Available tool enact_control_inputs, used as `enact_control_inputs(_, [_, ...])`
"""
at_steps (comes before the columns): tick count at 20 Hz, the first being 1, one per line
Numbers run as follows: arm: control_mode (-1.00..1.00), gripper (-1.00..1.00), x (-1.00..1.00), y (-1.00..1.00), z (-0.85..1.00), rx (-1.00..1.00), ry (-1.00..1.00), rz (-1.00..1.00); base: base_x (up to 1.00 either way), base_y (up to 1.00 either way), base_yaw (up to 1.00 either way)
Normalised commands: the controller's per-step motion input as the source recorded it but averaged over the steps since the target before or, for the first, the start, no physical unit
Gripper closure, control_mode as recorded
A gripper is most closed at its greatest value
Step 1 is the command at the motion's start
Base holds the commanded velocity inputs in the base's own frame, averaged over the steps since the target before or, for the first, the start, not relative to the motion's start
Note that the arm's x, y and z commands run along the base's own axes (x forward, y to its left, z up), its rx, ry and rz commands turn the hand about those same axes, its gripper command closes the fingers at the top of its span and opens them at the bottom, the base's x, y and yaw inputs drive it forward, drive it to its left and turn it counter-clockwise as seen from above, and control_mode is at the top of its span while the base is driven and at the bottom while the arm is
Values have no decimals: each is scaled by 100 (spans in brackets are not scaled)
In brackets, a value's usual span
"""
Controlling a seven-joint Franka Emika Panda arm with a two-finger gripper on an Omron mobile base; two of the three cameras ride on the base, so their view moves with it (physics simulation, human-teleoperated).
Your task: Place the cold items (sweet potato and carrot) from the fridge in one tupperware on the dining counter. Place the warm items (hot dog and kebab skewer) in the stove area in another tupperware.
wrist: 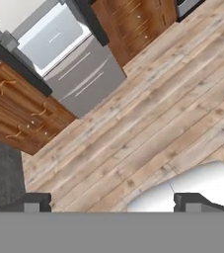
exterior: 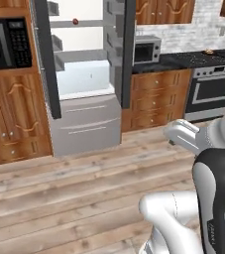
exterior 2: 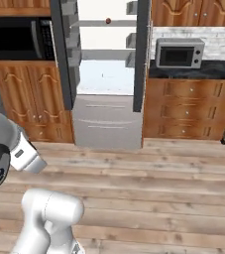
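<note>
The fridge [exterior: 84, 74] stands with both doors swung wide, also seen as the fridge [exterior 2: 106, 74] from the right. A small reddish-brown item [exterior: 75, 21] lies on an upper shelf; it is too small to name, and it appears again as that item [exterior 2: 108, 21]. On the dark counter by the stove [exterior: 213, 89] sits a small brownish thing [exterior: 209, 51], too far to identify. My gripper [wrist: 111, 202] is open, its two dark fingertips [wrist: 32, 202] wide apart with nothing between them, pointing down at the wooden floor well short of the fridge. The tupperware and the dining counter are out of view.
A silver microwave [exterior: 147, 49] sits on the counter right of the fridge, above wooden drawers [exterior 2: 188, 109]. A built-in black microwave [exterior: 5, 43] and wooden cabinets [exterior: 12, 119] flank the fridge's left. Bare plank floor [exterior: 84, 198] stretches between me and the fridge.
</note>
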Motion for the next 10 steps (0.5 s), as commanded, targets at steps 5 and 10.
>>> enact_control_inputs(5, [100,-100,0,0,0,0,0,0,97,-18,0])
enact_control_inputs(10, [100,-100,0,0,0,0,0,0,93,-19,0])
